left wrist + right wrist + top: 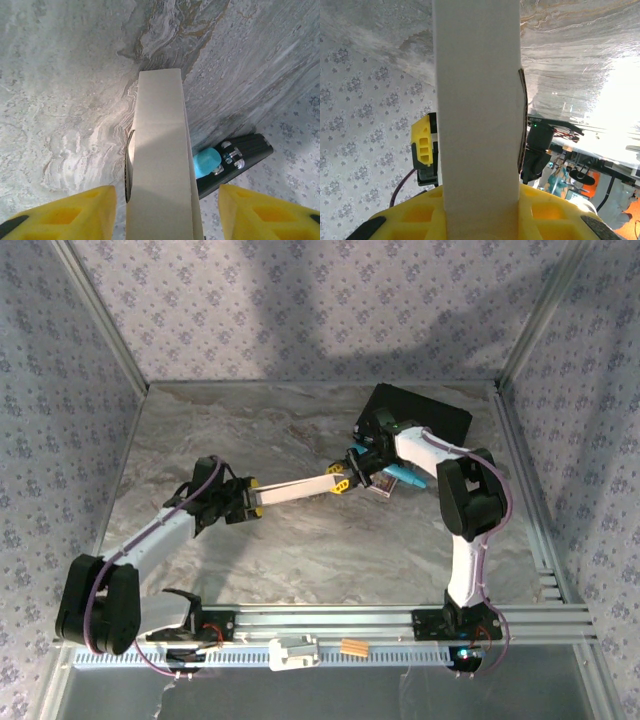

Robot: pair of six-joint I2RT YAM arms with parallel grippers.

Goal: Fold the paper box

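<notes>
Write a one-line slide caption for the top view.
Right gripper holds one end of the white box; left gripper flanks the other, over a marble table.

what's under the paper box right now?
Marble table shows either side of the paper box; the strip directly beneath it is covered, so anything there can't be seen.

Paper box (295, 488) is showing as a plain white, box-shaped, long narrow piece. It's stretching left-right over mid table (250, 560), one edge gaping slightly.
</notes>
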